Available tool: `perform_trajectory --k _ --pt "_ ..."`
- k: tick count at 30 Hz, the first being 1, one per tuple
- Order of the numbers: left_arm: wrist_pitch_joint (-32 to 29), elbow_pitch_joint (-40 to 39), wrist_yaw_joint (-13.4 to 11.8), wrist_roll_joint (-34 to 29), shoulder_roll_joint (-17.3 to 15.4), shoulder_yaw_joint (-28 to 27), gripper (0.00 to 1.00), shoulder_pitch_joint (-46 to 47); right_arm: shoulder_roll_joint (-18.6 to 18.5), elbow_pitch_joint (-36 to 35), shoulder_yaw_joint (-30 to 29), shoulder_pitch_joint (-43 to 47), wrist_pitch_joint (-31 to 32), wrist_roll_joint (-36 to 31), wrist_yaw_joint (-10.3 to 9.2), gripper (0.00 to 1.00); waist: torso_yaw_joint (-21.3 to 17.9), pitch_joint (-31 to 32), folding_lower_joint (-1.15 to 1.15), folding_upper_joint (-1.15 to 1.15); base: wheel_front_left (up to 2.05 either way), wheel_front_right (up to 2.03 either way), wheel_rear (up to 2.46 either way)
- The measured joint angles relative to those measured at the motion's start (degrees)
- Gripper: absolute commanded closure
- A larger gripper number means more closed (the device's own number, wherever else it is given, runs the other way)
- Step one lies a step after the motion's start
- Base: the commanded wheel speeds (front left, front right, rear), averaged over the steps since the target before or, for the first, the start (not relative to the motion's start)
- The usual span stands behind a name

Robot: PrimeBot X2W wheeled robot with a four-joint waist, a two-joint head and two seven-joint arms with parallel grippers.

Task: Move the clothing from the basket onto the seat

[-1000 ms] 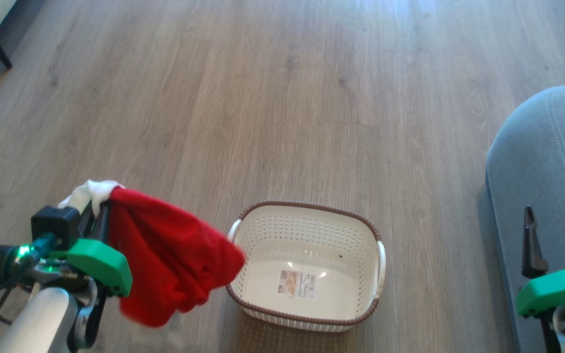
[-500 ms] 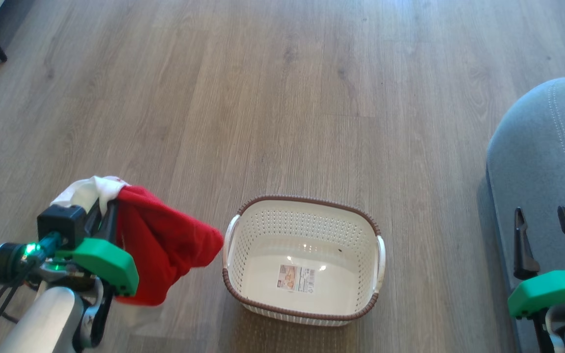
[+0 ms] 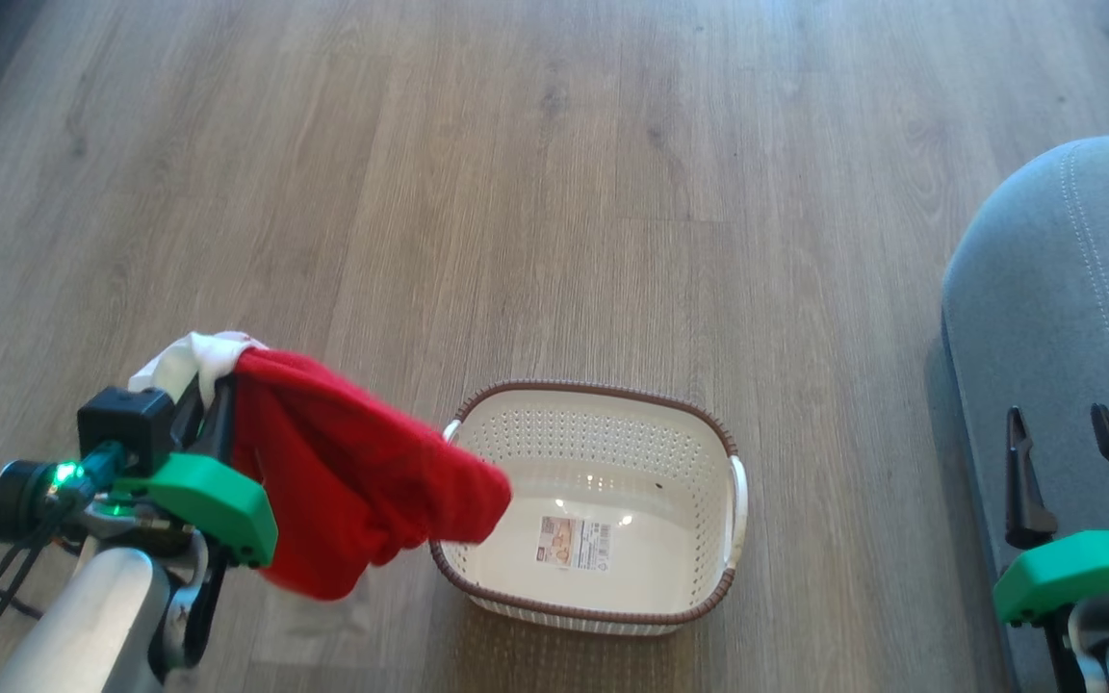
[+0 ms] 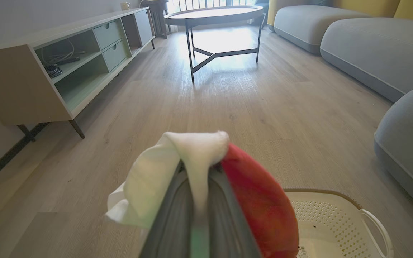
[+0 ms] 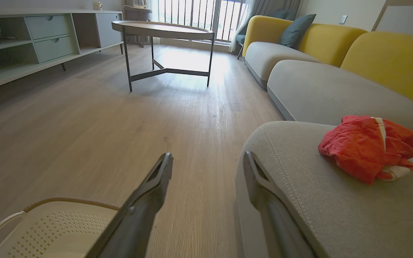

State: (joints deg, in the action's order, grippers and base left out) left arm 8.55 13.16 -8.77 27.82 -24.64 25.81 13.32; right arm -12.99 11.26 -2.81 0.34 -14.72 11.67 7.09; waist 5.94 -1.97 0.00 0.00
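Note:
My left gripper (image 3: 213, 399) is shut on a red garment (image 3: 362, 481) and a white cloth piece (image 3: 191, 354), held left of the basket (image 3: 709, 433). The red fabric hangs over the basket's left rim. In the left wrist view the white cloth (image 4: 188, 154) and red fabric (image 4: 260, 204) drape over the shut fingers. The basket holds only its label sticker (image 3: 572, 542). My right gripper (image 3: 1060, 428) stands open above the grey-blue seat (image 3: 1065, 289), nothing between its fingers. Another red garment (image 5: 368, 147) with white trim lies on the seat (image 5: 299, 172).
Wood floor (image 3: 554, 192) spreads around the basket. Further off stand a round metal-legged table (image 5: 163, 28), a low pale cabinet (image 4: 41, 68) on the left, and a grey and yellow sofa (image 5: 335, 64) on the right.
The head camera has shifted a little, so the scene sits differently. The hanging red garment has swung right, back over the basket's left rim. Both grippers keep their state.

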Motion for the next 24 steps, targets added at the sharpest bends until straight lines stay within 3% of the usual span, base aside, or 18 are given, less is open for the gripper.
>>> perform_trajectory --k 8,17,24 --pt "0.08 -0.62 0.68 -0.01 0.91 1.70 1.00 1.40 -0.46 -1.77 5.60 -0.46 0.00 -0.02 0.00 0.00 -0.05 0.42 0.00 0.00 0.00 0.00 0.00" --pt "-2.83 -5.60 2.98 -1.77 4.68 7.53 1.00 8.06 -2.15 -6.16 26.64 -9.20 2.63 0.90 0.00 0.00 0.41 0.99 0.01 0.00 0.00 0.00 0.00" --pt "-4.23 -6.32 5.31 -2.66 8.71 12.32 1.00 11.56 -2.14 -6.55 36.95 -16.42 3.88 2.80 0.00 0.00 1.00 0.79 0.01 0.00 0.00 0.00 0.00"
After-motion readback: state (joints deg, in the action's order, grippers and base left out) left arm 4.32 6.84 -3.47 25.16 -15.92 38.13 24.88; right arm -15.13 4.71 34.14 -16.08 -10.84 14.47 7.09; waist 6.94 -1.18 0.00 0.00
